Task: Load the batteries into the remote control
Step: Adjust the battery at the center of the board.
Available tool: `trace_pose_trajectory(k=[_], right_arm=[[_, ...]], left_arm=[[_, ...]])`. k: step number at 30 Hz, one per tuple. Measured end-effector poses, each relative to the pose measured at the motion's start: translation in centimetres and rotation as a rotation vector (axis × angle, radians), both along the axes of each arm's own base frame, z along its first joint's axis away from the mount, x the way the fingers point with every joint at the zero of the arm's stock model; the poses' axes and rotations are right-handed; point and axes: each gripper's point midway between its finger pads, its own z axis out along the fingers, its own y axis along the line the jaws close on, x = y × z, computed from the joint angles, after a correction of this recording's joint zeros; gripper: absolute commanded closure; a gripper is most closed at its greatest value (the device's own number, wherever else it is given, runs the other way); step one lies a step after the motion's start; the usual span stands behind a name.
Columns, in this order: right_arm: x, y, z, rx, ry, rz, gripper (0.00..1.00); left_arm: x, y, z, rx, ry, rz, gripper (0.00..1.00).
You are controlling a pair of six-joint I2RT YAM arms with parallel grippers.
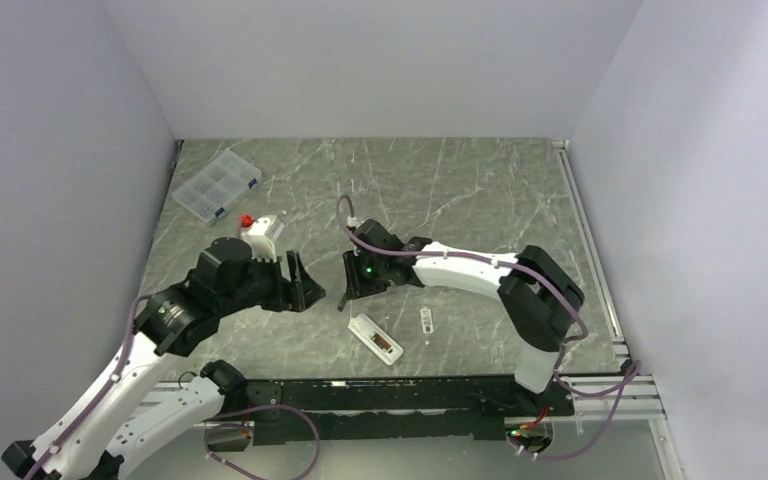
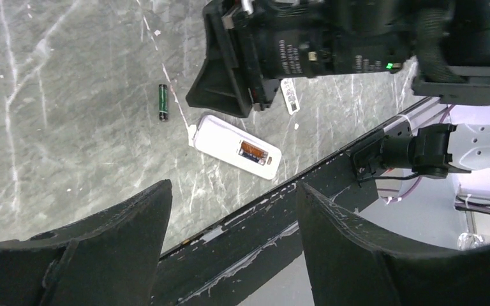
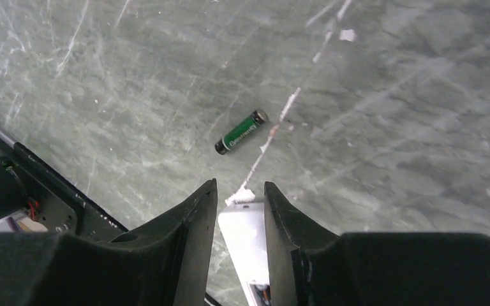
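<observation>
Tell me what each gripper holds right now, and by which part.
Nothing. Both the left gripper and the right gripper stand open and empty; the battery and the remote control lie loose on the table.

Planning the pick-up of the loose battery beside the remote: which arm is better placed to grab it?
Probably the right. The right pincer hangs open just short of the battery, pointing at it, with the remote control beneath. The left pincer, also open, sits farther back.
</observation>
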Motion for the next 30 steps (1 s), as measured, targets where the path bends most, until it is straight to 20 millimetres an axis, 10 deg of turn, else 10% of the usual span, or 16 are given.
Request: trace_pose_trajectory(k=[18,30], right_arm=[[1.7,2.8,0.0,-0.148,-0.255,0.349,0.54],[4.1,4.8,-3.4,-0.245,-0.263,0.432,0.87]], left_arm=[[-2.8,2.9,1.9,0.05,-0.098,-0.037,0.01],[-3.5,3.1,1.8,0.035,-0.116,-0.059,0.01]])
